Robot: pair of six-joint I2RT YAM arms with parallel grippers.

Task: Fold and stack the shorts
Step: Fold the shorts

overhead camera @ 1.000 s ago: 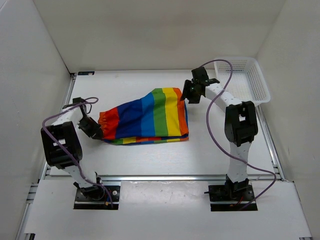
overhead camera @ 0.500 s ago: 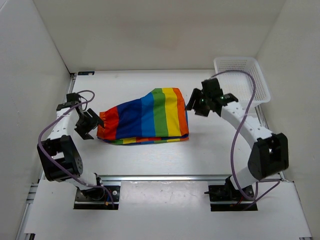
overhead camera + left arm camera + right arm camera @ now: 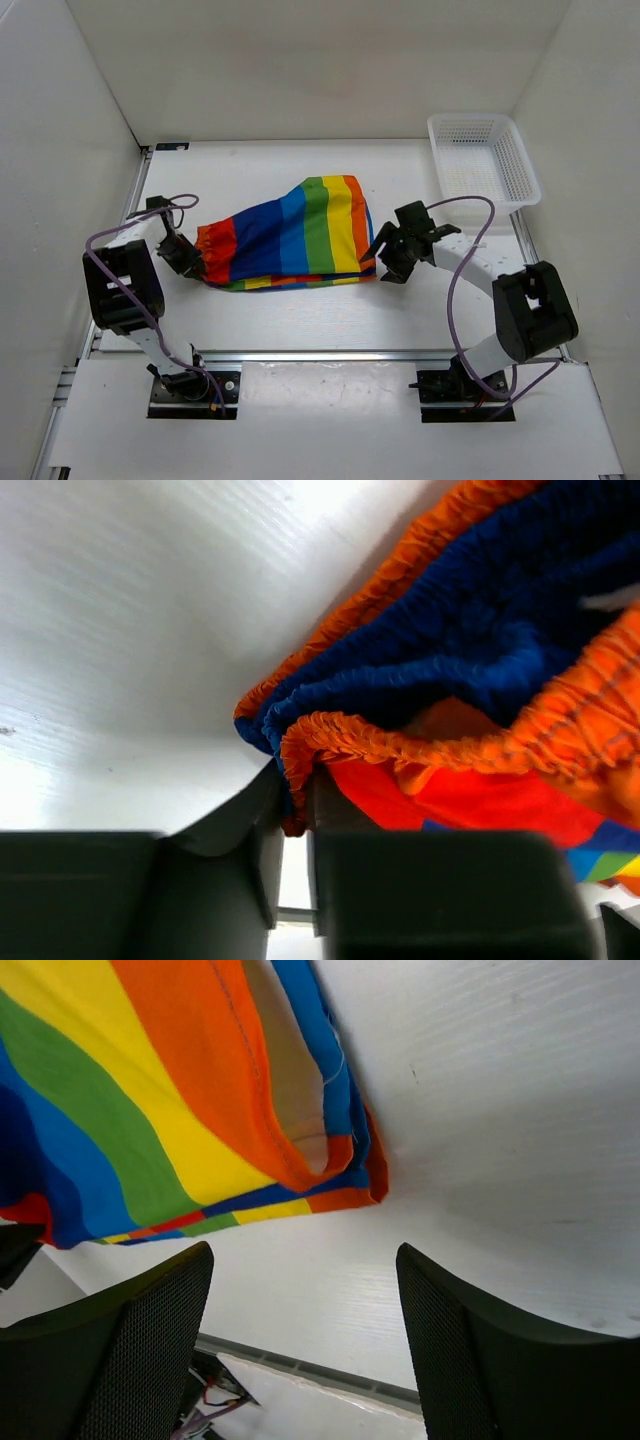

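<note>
An aluminium rail (image 3: 320,355) is bolted along the near edge of the white worktop (image 3: 300,320).

Just past it, the left pincer (image 3: 295,795) is seen nearly closed. The frilly orange edge of the waistband (image 3: 450,745) is nipped between its tips, so the cloth looks gripped there. The right pincer (image 3: 300,1260) is spread wide with nothing in it, held just short of the hem corner (image 3: 345,1170).

The shorts (image 3: 300,235) are laid mid-worktop, doubled over by the look of it, with the waistband to the left and the leg hems to the right.

Another fold is probably the step in hand, fwiw. For a clean one:
- Every layer at that hem corner should be caught, since lower layers can be seen poking out under the top one.
- Both ends should be lifted level, with the cloth kept taut so the stripes aren't bunched.
- A deeper bite on the gathered elastic would be safer, as a slip can be expected if only the frill is held.

The surface is smooth and faintly grained, so easy sliding can be assumed. Further back on the right, a white mesh basket (image 3: 520,165) is parked in the far corner, well apart from the shorts. Everything is boxed in by plain white walls (image 3: 320,60).
</note>
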